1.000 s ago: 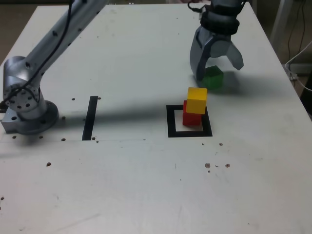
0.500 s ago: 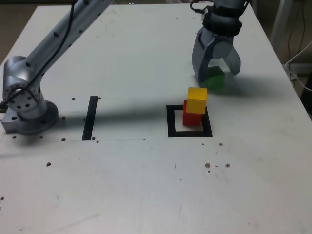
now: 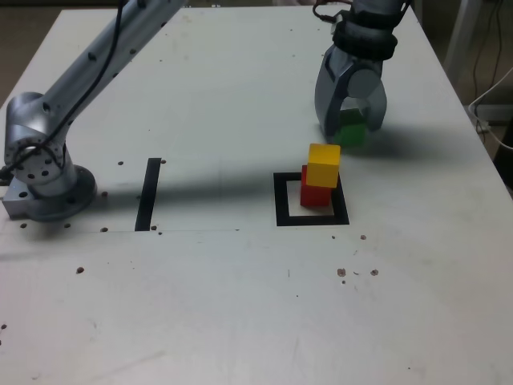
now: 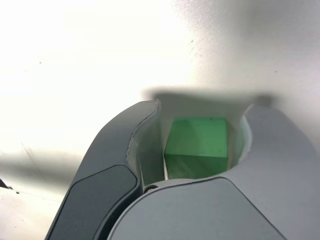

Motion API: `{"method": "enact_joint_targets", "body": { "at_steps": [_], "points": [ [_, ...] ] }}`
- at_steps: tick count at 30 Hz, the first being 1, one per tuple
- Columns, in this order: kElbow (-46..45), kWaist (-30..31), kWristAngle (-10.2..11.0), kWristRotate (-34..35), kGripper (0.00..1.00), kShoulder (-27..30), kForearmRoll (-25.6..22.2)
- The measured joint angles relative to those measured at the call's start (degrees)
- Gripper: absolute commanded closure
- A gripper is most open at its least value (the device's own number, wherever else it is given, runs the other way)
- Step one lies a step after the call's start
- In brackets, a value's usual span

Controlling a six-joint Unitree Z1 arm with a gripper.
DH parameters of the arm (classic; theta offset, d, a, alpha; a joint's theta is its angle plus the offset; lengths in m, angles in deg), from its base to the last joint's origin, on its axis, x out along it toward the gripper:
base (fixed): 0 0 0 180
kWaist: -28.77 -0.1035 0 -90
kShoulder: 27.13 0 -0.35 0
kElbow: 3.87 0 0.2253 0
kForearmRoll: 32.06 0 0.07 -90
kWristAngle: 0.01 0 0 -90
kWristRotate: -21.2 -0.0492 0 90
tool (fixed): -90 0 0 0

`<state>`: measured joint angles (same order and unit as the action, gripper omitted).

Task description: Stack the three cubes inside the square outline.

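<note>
Gripper [image 3: 350, 127] narrowed around green cube [image 4: 196, 145] (table [image 3: 240, 321] open nearby)

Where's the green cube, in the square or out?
Out. The green cube sits on bare table behind the square outline, between the gripper's fingers. Only the red cube and yellow cube are inside.

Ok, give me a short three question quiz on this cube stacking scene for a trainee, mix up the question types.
1. True or false: the yellow cube sits on the red cube inside the square outline.
2. Which cube is between the fingers of the tool? A) red B) green C) yellow
3. Fill in: in the exterior view, the single black strip lies to the outline's ____.

Key: 1 true. 2 B, the green cube. 3 left.
</note>
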<state>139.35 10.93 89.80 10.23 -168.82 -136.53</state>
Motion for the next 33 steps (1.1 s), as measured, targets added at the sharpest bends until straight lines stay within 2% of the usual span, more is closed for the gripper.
{"method": "enact_joint_targets", "body": {
  "at_steps": [8, 18, 24, 33],
  "points": [
    [-0.3, 0.66, 1.31, -1.14, 0.71, 1.44, -1.0],
    [-5.79, 2.44, 1.73, -1.76, 0.71, 10.33, -1.4],
    [-10.08, 5.12, 0.2, -1.76, 0.71, 15.55, -1.62],
    [-13.4, 11.09, -0.98, 0.42, 0.71, 19.12, -1.63]
  ]
}}
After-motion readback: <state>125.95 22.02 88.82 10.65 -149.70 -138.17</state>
